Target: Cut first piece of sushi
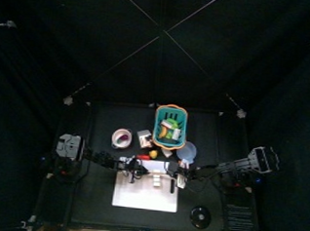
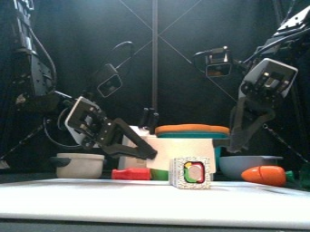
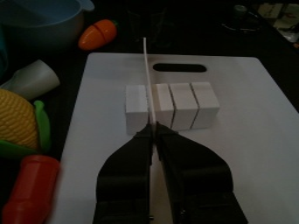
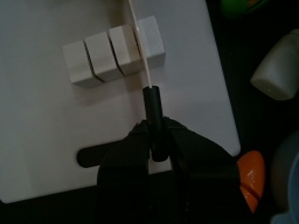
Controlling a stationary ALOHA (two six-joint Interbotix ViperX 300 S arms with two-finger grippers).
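Beside the left gripper (image 3: 156, 133), nearest its jaws, lies a red plastic toy bottle (image 3: 35, 188). Farther out on that same side sits a yellow toy corn cob with a green husk (image 3: 17, 118), then a white plastic cup (image 3: 33, 77). Well ahead of the gripper stand a pale blue plastic bowl (image 3: 35, 22) and an orange toy carrot with a green top (image 3: 100, 33). Beyond both, farther from the jaws, a green plastic basket (image 1: 174, 128) rests next to the bowl.
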